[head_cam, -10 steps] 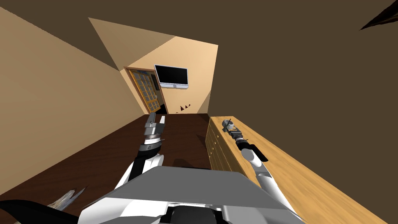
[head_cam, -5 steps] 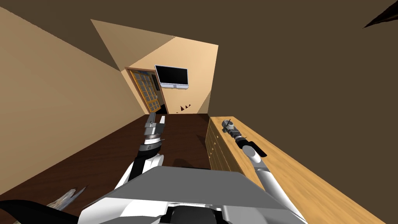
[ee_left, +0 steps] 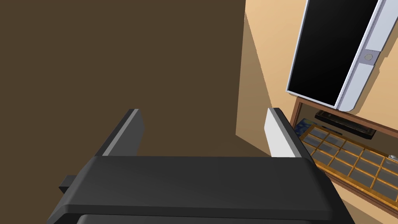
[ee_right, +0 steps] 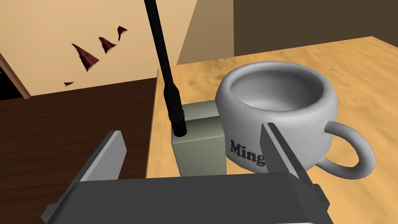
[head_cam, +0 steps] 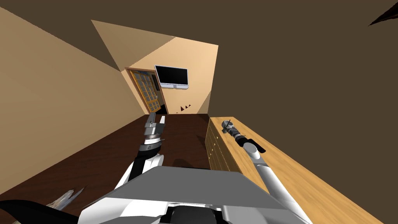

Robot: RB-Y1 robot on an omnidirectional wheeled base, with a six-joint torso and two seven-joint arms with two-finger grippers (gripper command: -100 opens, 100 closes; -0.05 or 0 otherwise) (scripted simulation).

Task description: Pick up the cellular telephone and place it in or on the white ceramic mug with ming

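The cellular telephone (ee_right: 199,146) is a grey-green block with a long black antenna (ee_right: 163,66), standing upright on the wooden dresser top (ee_right: 369,77). It touches the white mug (ee_right: 276,101), which is lettered "Ming" and has its handle (ee_right: 349,155) turned away from the phone. My right gripper (ee_right: 191,130) is open, and the phone's body sits between its fingers, apart from one finger (ee_right: 112,153). The other finger (ee_right: 276,149) lies in front of the mug's side. In the head view the right gripper (head_cam: 229,130) reaches the mug (head_cam: 227,124) near the dresser's far end. My left gripper (head_cam: 155,123) hangs open over the floor.
The dresser (head_cam: 295,167) runs along my right, with its drawer fronts (head_cam: 215,146) facing the dark wooden floor (head_cam: 97,163). On the far wall are a black screen (head_cam: 171,76) and a glass-paned door (head_cam: 147,91). Jagged grey debris (head_cam: 66,198) lies at the lower left.
My right arm has stretched forward along the dresser top, bringing its gripper closer to the mug and phone. The left arm has not moved.
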